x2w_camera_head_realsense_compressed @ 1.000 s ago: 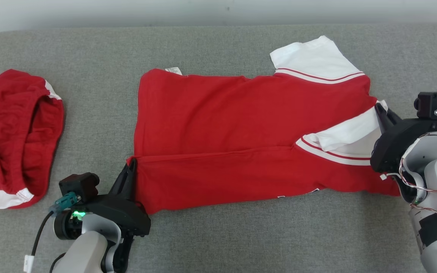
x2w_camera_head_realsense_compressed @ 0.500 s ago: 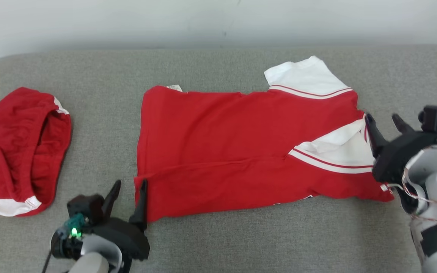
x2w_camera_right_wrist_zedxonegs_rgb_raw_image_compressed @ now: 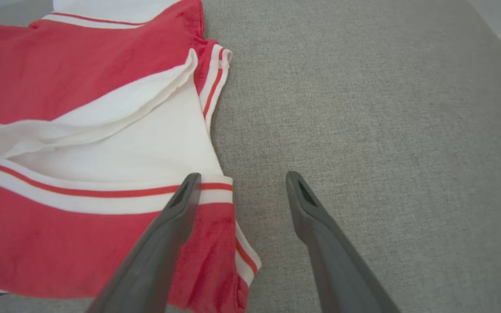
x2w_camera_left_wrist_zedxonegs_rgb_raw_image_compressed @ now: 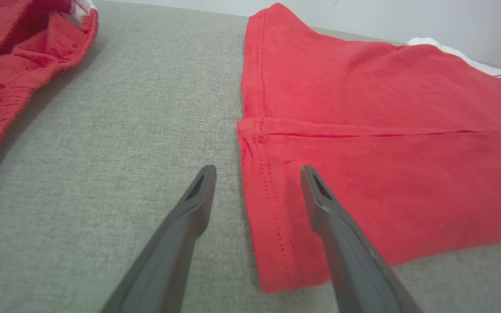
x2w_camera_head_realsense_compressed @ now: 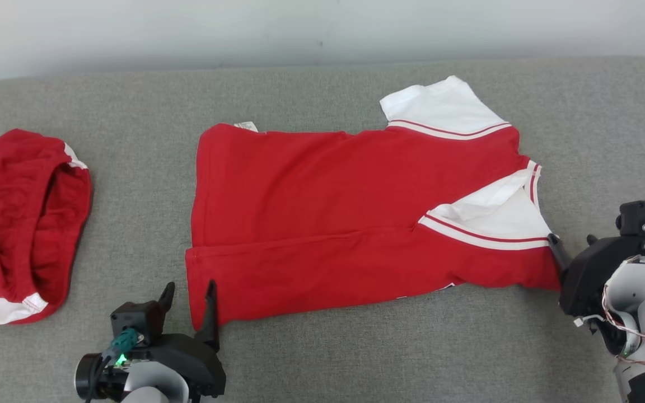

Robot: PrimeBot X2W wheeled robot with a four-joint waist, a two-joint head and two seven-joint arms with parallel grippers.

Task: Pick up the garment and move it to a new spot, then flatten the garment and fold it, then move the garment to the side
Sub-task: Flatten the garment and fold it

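Head view: the red short-sleeved shirt with white striped sleeves (x2w_camera_head_realsense_compressed: 356,207) lies flat in the middle of the grey fabric-covered desk (x2w_camera_head_realsense_compressed: 356,347) before a pale wall (x2w_camera_head_realsense_compressed: 300,28). Its near edge is folded over, so folding seems underway, and the left tool (x2w_camera_head_realsense_compressed: 189,286) and right tool (x2w_camera_head_realsense_compressed: 570,237) stand spread and empty at its ends. Left wrist view: the fingers (x2w_camera_left_wrist_zedxonegs_rgb_raw_image_compressed: 189,217) straddle the stitched hem (x2w_camera_left_wrist_zedxonegs_rgb_raw_image_compressed: 268,204). Right wrist view: they straddle the striped sleeve cuff (x2w_camera_right_wrist_zedxonegs_rgb_raw_image_compressed: 218,191), so the next fold likely needs an even pinch at both ends.
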